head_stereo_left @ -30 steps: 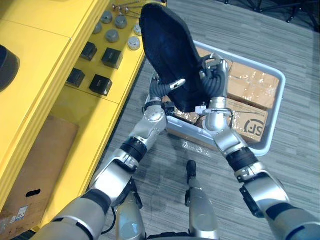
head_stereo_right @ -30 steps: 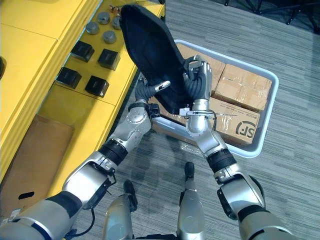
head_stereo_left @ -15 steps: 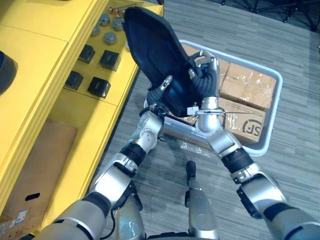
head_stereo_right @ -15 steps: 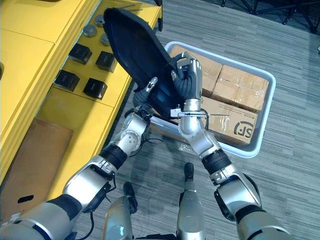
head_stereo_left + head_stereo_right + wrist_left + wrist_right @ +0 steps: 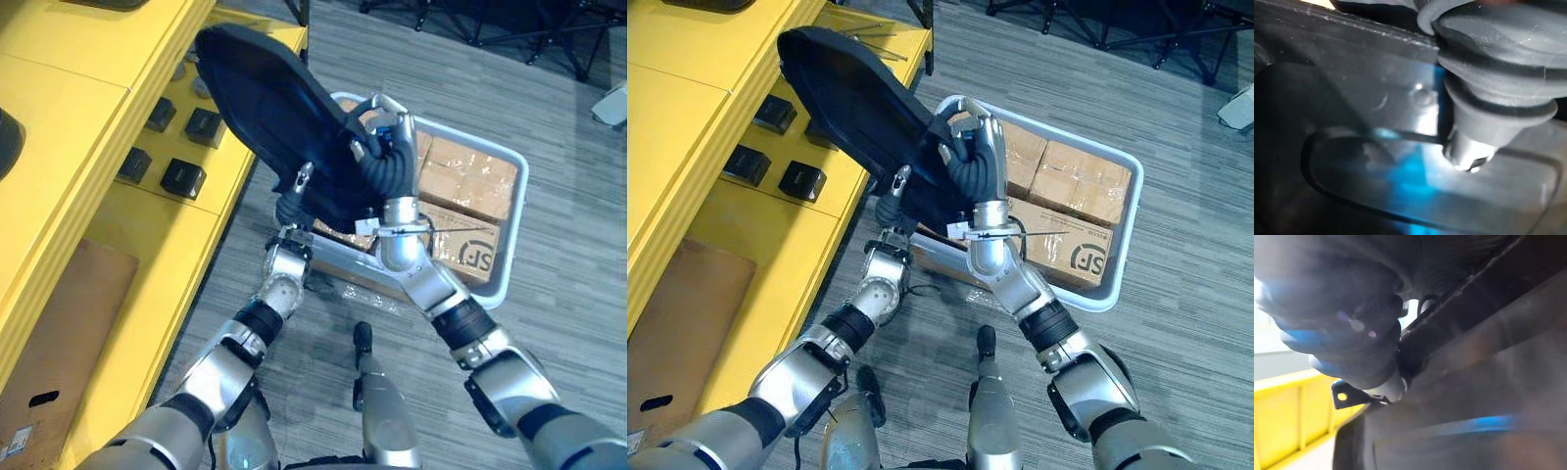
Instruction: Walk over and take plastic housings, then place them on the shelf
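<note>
Your right hand's [image 5: 976,162] fingers [image 5: 990,128] were curled tight over the near right rim of the plastic housing [image 5: 265,108], gripping it from above. On your left hand [image 5: 300,182], one silver digit lay hooked over the housing's near edge and pressed on its upper face. The rest of that hand sat underneath, so you had the edge pinched there. The left wrist view showed that same tip pressed flat against the glossy black surface.

The plastic housing was a large, dark, rounded shell, held up off everything between your two hands. It was tilted, its near end at your hands and its far end reaching out toward the yellow shelf [image 5: 69,127].

Below your right hand stood a grey tote [image 5: 517,196] on the floor, with taped cardboard boxes [image 5: 468,171] packed inside it. To your left, small black blocks [image 5: 182,178] sat on a lower ledge of the shelf, just beside the housing's edge. A brown carton [image 5: 59,352] rested at the shelf's base.
</note>
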Tool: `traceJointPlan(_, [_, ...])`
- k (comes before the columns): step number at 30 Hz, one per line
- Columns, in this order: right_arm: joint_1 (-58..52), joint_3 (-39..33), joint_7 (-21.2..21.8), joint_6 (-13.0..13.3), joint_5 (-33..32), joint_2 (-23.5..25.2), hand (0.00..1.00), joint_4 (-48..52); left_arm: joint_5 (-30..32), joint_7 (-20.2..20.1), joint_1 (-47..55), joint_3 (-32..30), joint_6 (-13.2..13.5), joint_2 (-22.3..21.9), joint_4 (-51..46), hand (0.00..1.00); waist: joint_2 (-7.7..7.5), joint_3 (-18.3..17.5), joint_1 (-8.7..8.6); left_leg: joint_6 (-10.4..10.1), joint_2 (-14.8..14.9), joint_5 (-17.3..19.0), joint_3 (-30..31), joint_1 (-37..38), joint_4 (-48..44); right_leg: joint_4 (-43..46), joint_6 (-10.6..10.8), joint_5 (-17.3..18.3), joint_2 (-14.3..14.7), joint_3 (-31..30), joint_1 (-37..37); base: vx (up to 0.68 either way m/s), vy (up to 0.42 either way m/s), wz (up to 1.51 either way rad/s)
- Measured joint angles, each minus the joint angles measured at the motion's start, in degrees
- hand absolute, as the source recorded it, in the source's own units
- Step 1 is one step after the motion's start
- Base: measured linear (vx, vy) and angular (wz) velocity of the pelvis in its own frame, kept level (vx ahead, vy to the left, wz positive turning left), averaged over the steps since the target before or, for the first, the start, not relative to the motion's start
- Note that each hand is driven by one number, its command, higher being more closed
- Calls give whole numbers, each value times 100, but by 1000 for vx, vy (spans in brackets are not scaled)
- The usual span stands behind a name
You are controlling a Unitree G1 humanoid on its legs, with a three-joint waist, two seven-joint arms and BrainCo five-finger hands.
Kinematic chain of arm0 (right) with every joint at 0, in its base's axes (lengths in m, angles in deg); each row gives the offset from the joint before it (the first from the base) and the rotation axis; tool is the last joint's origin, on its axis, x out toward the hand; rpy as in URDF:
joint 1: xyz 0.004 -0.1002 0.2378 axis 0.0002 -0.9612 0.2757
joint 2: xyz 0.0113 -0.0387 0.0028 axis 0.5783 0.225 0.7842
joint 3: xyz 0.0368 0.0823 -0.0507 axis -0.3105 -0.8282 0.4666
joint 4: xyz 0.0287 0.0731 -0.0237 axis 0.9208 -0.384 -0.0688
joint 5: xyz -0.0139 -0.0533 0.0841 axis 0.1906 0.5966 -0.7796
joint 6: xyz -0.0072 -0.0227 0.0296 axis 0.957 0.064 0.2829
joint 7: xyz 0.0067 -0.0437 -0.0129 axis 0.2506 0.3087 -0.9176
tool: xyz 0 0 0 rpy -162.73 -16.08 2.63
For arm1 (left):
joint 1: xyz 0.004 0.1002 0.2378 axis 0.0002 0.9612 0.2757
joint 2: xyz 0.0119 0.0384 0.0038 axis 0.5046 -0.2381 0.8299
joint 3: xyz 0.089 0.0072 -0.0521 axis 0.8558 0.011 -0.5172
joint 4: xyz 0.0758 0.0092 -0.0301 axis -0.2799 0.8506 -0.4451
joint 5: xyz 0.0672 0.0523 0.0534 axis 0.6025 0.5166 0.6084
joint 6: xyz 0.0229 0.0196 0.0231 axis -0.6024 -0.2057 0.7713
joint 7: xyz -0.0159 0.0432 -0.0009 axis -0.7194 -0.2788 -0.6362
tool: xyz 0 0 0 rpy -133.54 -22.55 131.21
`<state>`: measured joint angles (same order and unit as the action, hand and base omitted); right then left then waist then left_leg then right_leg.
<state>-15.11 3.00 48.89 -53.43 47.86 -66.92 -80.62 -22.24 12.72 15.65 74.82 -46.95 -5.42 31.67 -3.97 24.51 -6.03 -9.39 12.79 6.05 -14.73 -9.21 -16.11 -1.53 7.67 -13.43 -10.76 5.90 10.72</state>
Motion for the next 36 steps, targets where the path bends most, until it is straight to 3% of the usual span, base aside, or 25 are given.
traceJointPlan(7, [-890,-94,183,481,71,57,0,675,394,149,850,16,138,29,-930,100,1,-4,21,-12,-34,-7,-2,359,265,171,41,242,-14,44,-199,58,25,4])
traceJointPlan(10, [-1359,-242,266,512,-101,193,0,914,1129,773,1283,-5,118,58,-1469,100,3,-169,97,-31,-52,-24,1,523,433,205,61,349,-18,93,-286,67,24,6])
traceJointPlan(12, [-1756,-254,366,543,-342,211,0,1064,1862,1298,1683,-52,-8,57,-1855,100,34,-486,137,-46,-57,-40,12,568,553,202,67,407,-19,156,-312,104,18,9])
traceJointPlan(14, [-2027,-360,557,535,-625,211,0,1214,2620,1766,1888,-171,-123,53,-2183,100,48,-555,210,-48,-64,-51,4,891,658,205,90,506,-24,195,-611,96,25,7])
traceJointPlan(18, [-2259,-469,1544,328,-1275,118,0,1626,3429,2096,2354,-563,-506,58,-2926,100,173,-1069,235,-67,-110,-86,-23,1138,927,198,107,546,-41,247,-741,52,23,3])
traceJointPlan(22, [-2581,-746,2544,54,-2103,-210,0,2207,4045,2303,2716,-756,-734,41,-3516,100,204,-1215,304,-62,-155,-141,16,1427,1097,183,136,615,-77,357,-1008,3,11,7])
traceJointPlan(24, [-3034,-1182,3064,-148,-2607,-319,0,2524,4820,2606,2916,-920,-791,-3,-3752,100,181,-1380,372,-67,-165,-182,17,1465,1177,167,140,620,-79,368,-1028,0,0,0])
traceJointPlan(28, [-3736,-2240,3380,-307,-3360,-403,0,2999,6147,3275,3353,-1450,-797,30,-3929,100,184,-1561,361,-80,-172,-193,-22,1526,1237,101,144,622,-73,359,-1085,-37,-2,-6])
traceJointPlan(30, [-4255,-2858,3512,-295,-3773,-425,0,3298,6834,3817,3684,-1888,-800,102,-3965,100,169,-1668,308,-87,-162,-198,-55,1540,1259,59,143,620,-52,331,-1081,-11,-4,-8])
traceJointPlan(33, [-4706,-3007,3675,-285,-4067,-387,0,3381,7503,4390,3975,-2245,-852,149,-4042,100,135,-1699,221,-89,-157,-197,-135,1615,1271,58,143,612,-39,255,-1079,0,4,-12])
traceJointPlan(36, [-5306,-3074,3876,-286,-4386,39,0,3378,8154,4918,4044,-2459,-902,162,-4188,100,71,-1743,213,-91,-160,-194,-194,1614,1303,-17,152,578,-24,185,-1068,-14,9,-9])
